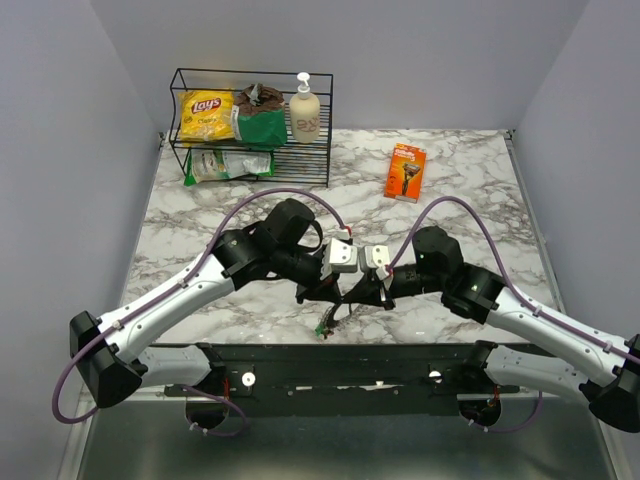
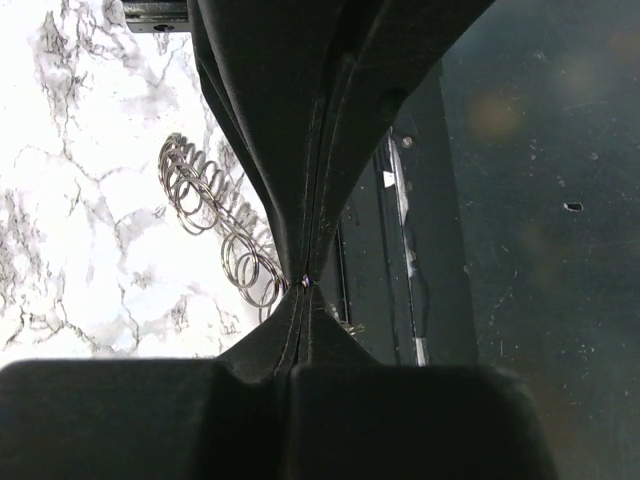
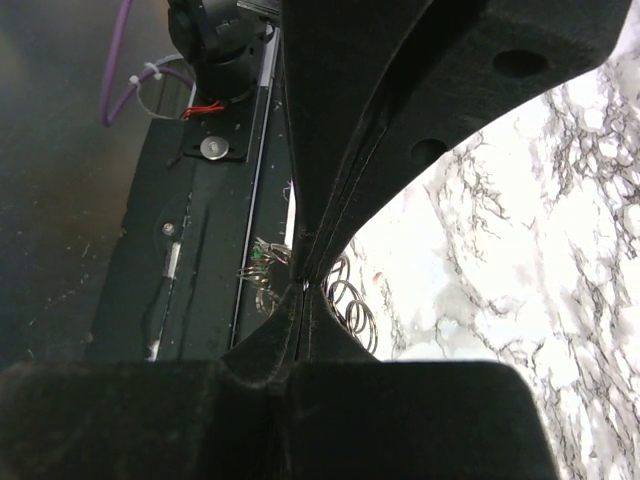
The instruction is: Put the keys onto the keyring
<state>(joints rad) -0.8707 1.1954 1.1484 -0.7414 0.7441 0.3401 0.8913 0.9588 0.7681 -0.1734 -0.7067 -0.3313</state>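
Keyring (image 2: 215,210): a silvery chain of overlapping wire loops, coil-like, with a green-headed key (image 3: 258,258) among them, at the near edge of the marble worktop (image 1: 450,200). Legible writing: "Lay's" on the yellow bag (image 1: 206,113) well beyond the keyring; print on the orange carton (image 1: 405,171) is too small to read. Left hand (image 2: 305,283) is fully closed with the keyring's end loop at its tips, grip unconfirmed; right hand (image 3: 302,285) is fully closed, pinching the keyring, loops showing on either side.
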